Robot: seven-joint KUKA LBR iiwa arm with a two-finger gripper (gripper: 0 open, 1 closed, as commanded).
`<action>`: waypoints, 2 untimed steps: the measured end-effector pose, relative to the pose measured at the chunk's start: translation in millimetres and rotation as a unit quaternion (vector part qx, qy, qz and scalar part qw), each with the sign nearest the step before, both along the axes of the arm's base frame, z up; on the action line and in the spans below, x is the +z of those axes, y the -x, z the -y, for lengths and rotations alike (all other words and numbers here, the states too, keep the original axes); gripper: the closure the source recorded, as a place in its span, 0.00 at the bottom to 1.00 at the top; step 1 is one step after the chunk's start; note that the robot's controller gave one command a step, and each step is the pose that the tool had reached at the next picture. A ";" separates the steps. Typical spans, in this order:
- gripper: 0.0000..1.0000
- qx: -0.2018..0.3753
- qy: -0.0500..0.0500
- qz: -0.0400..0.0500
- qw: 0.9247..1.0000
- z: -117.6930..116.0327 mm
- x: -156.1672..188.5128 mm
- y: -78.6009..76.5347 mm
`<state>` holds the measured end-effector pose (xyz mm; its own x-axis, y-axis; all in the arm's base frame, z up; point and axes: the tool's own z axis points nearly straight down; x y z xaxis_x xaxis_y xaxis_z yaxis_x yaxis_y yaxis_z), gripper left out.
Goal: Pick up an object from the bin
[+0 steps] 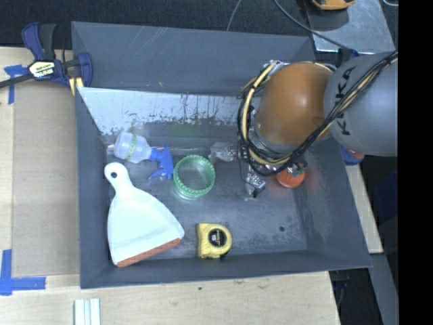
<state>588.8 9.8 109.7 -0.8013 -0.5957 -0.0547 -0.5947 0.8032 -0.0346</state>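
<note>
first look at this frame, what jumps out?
The arm's rounded orange cover dominates the right side of the bin, with the hand hanging below it near the bin's middle. Next comes the white dustpan at lower left. After that, the yellow tape measure by the front wall and the green see-through cup just left of the hand.

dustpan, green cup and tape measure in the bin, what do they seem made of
Dustpan: white matte plastic, by its smooth moulded shape; the reddish strip along its lip may be rubber. Green cup: translucent ribbed plastic, the bin floor shows through it. Tape measure: yellow case, probably hard plastic, with a dark round centre.
</note>
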 end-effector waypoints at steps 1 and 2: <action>0.00 0.020 0.000 0.006 1.000 -32.9 51.0 -5.6; 0.00 0.184 0.011 0.010 0.983 -87.0 -22.3 -13.6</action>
